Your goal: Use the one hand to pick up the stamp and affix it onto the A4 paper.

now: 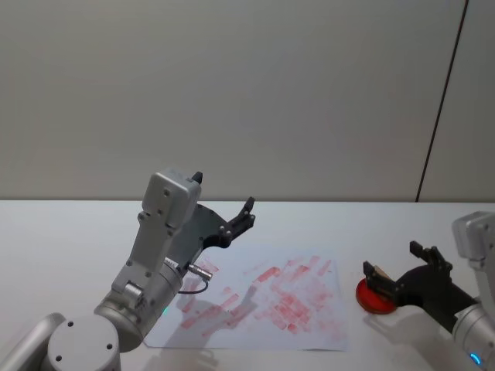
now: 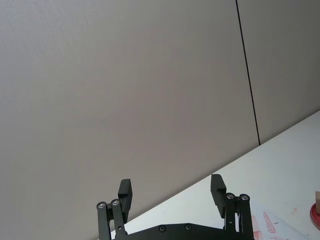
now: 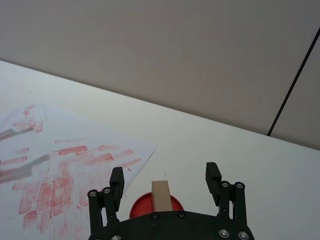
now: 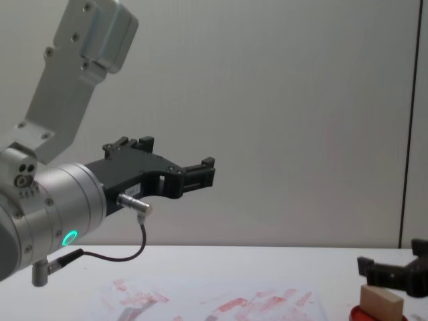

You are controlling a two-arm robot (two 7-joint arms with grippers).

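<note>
The stamp [image 3: 160,193], a small tan wooden block, stands on the round red ink pad [image 3: 141,204]. My right gripper [image 3: 165,176] is open, one finger on each side of the stamp and neither touching it. From the chest view the stamp [image 4: 381,302] sits just below the right gripper [image 4: 396,271]. The A4 paper [image 1: 267,303], covered in red ink marks, lies flat on the table left of the ink pad [image 1: 374,300]. My left gripper [image 1: 241,219] is open and empty, raised well above the paper's far left part.
The white table [image 1: 69,232] runs back to a plain grey wall. My big silver left arm [image 4: 47,200] with its green light hangs over the paper's left side. The ink pad sits near the table's front right.
</note>
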